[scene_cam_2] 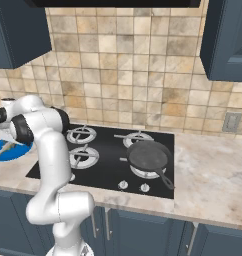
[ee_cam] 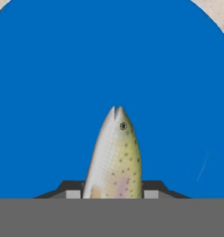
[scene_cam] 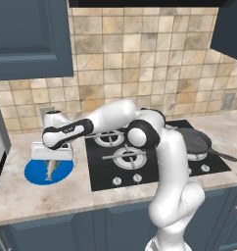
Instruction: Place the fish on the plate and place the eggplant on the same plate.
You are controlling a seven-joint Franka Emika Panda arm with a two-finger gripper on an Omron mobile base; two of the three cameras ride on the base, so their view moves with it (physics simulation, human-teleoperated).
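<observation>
Fish (ee_cam: 115, 155) is gripped between the closed jaws of the gripper (ee_cam: 112, 194), head pointing away from the hand, directly over the plate (ee_cam: 49, 92) spread beneath the fingertips. Its slim, smooth body is judged light, fairly stiff and slippery, so a mid-body hold across the thickest part is best kept until release onto the plate.
</observation>
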